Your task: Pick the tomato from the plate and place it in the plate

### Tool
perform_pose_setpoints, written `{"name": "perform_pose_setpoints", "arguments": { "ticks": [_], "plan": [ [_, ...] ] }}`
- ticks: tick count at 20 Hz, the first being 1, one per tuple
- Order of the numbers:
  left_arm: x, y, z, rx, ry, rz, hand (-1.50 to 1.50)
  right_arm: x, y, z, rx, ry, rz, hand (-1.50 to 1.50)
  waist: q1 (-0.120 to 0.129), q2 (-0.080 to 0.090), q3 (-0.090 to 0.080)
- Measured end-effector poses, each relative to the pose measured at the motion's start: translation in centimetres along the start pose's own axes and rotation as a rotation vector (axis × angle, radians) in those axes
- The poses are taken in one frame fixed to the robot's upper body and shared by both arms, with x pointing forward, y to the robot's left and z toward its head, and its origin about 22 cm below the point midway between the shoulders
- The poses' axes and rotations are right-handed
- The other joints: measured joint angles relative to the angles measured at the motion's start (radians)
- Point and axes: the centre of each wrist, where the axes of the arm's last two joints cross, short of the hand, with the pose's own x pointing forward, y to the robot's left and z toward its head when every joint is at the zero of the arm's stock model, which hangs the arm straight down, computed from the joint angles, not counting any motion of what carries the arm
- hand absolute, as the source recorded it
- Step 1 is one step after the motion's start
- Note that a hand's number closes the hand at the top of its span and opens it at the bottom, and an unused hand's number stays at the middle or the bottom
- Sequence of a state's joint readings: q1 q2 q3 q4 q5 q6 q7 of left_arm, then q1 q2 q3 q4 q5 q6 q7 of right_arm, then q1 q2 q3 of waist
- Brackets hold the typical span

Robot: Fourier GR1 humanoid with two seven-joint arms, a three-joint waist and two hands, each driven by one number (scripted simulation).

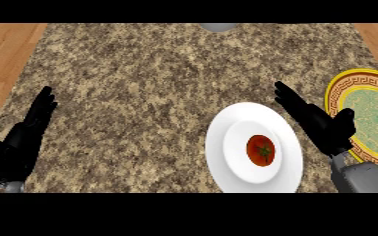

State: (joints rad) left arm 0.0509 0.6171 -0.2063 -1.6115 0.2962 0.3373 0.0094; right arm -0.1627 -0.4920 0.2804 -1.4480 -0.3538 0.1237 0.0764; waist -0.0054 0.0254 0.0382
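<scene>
Our right hand [319, 122] hangs spread at the white plate's [221, 147] three o'clock, beside the tomato [260, 150], likely staging a grasp. Our left hand [29, 127] rests spread at nine o'clock, clear of the work. The yellow plate [347, 82] waits at the surface's [148, 80] right edge.

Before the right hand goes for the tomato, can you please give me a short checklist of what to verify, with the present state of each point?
1. Small red tomato lies in the round white plate: ok.
2. Nothing covers the tomato: ok.
3. Black right hand is open, fingers straight, beside the white plate: ok.
4. Yellow-rimmed patterned plate is at the right edge, partly out of view: cannot tell if free.
5. Black left hand rests open at the left edge: ok.
</scene>
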Motion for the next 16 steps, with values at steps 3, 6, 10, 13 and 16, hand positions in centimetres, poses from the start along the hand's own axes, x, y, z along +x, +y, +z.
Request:
{"name": "perform_pose_setpoints", "arguments": {
  "ticks": [3,6,10,13,16],
  "plan": [
    [-0.1,-0.3,-0.5,-0.010,-0.010,-0.004,0.00,0.5,2.4,-0.7,0.037,-0.076,-0.052,1.50,-0.001,-0.013,-0.020],
    [-1.1,-1.4,-0.7,-0.033,-0.033,0.030,0.00,2.0,6.7,-1.6,0.098,-0.225,-0.113,1.50,-0.004,-0.020,-0.031],
    [-2.1,-2.4,-0.4,-0.063,-0.003,0.075,0.00,3.4,6.7,-1.6,-0.103,-0.410,0.068,-1.50,-0.031,-0.036,-0.041],
    [-2.7,-3.0,-0.3,-0.090,-0.007,0.106,0.00,0.9,10.2,-0.7,-0.207,-0.525,0.042,-1.50,-0.027,-0.031,-0.039],
    [-3.3,-3.4,-0.8,-0.109,-0.011,0.122,0.00,-1.9,12.7,0.8,-0.263,-0.619,0.058,-1.50,-0.020,-0.028,-0.038]
  ]
}}
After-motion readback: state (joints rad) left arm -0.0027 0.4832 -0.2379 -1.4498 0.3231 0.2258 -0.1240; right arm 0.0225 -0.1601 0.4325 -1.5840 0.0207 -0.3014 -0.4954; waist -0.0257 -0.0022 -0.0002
